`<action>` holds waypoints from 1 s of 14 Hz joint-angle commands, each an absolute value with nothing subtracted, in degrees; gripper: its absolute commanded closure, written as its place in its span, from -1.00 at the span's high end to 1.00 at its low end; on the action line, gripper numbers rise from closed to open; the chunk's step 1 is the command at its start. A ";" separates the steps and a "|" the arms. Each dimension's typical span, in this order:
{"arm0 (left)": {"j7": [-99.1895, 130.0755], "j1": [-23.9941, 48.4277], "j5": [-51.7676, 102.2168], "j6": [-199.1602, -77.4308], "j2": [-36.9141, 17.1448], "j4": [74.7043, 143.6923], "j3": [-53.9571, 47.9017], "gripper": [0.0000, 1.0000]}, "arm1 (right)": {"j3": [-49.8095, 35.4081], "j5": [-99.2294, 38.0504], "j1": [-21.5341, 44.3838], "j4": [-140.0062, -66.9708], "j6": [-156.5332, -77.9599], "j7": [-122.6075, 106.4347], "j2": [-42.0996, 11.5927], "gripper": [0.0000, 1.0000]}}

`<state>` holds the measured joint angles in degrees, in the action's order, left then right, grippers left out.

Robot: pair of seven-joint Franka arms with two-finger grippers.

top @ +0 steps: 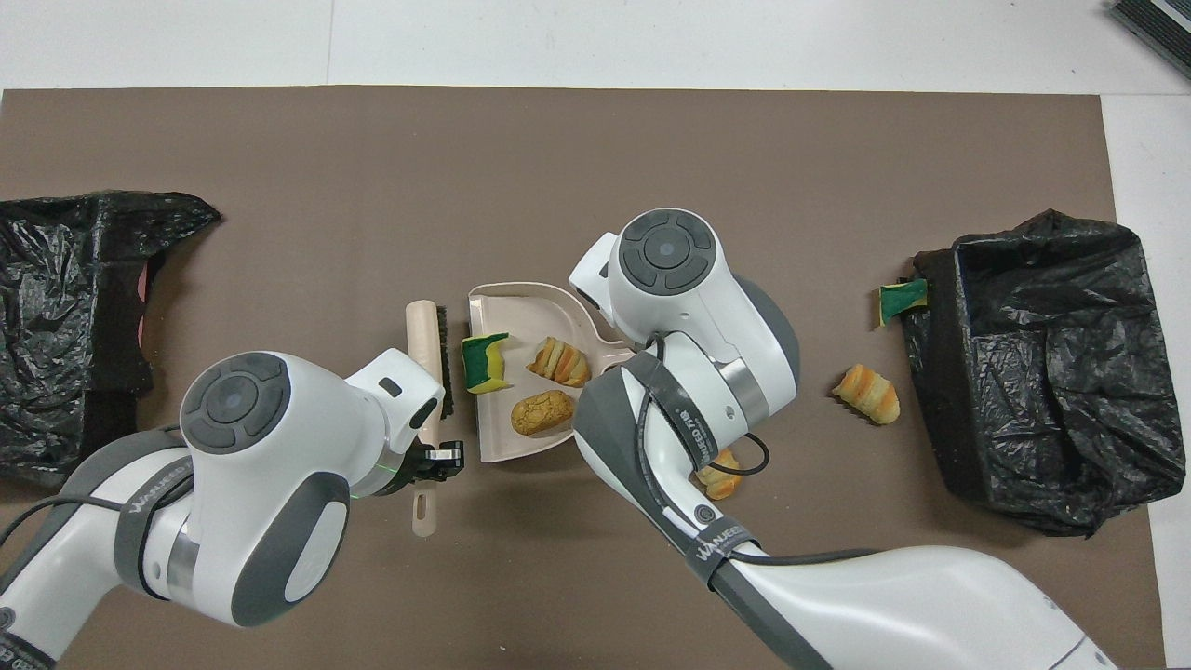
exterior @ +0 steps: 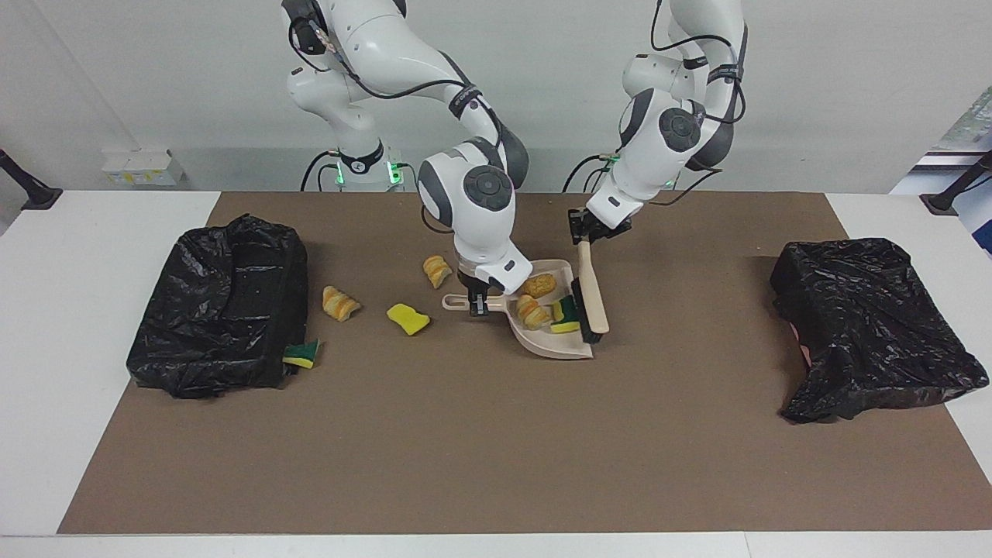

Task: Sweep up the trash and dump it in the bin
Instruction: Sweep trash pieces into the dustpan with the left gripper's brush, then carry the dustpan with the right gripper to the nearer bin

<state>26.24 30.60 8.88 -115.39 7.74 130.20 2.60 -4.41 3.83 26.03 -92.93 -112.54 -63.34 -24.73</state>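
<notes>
A beige dustpan (exterior: 554, 333) was seen resting on the brown mat (exterior: 496, 449) near the middle of the table, its handle clamped between the closed fingers of the right gripper (exterior: 475, 304). Three pieces of trash were found lying in the pan: a round tan bread chunk (exterior: 539, 284), a striped bread chunk (exterior: 532, 311) and a yellow sponge bit with a green layer (exterior: 563, 315). In the overhead view the same three pieces (top: 542, 411) were shown inside the pan (top: 521, 302), clear of the brush.

A hand brush (exterior: 590, 298) with a pale wooden handle and black bristles was gripped at its handle end by the left gripper (exterior: 583, 232), whose fingers were closed on it. The brush was held just beside the dustpan's open mouth, toward the left arm's end of the table, with the bristles turned toward the pan.

Four more pieces were left on the mat toward the right arm's end: a striped bread chunk (exterior: 437, 271) nearer to the robots than the pan handle, a yellow sponge bit (exterior: 408, 318), another striped chunk (exterior: 339, 303), and a green-and-yellow sponge bit (exterior: 301, 354) touching the foot of a black-bagged bin (exterior: 221, 306).

A second bin draped in black plastic (exterior: 872, 325) was placed at the left arm's end of the table, well apart from the dustpan.
</notes>
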 commanded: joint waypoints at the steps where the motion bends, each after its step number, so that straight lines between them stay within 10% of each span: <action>1: 30.93 31.46 2.47 -111.54 10.36 130.34 2.20 -1.00 | -5.10 2.81 24.44 -93.34 -113.82 -62.75 -24.17 -1.00; 10: 33.39 33.22 2.46 -111.62 17.39 136.75 -3.59 -1.00 | -5.19 0.70 15.40 -98.60 -112.06 -70.21 -13.12 -1.00; 14: 47.94 44.97 2.55 -118.71 18.90 142.37 -3.87 -1.00 | -5.19 0.53 7.23 -103.35 -111.89 -78.90 -5.73 -1.00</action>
<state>40.49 38.98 3.81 -113.71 16.47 137.87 -4.41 -4.40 2.23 11.79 -98.72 -111.67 -73.53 -10.83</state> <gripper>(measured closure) 0.727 0.678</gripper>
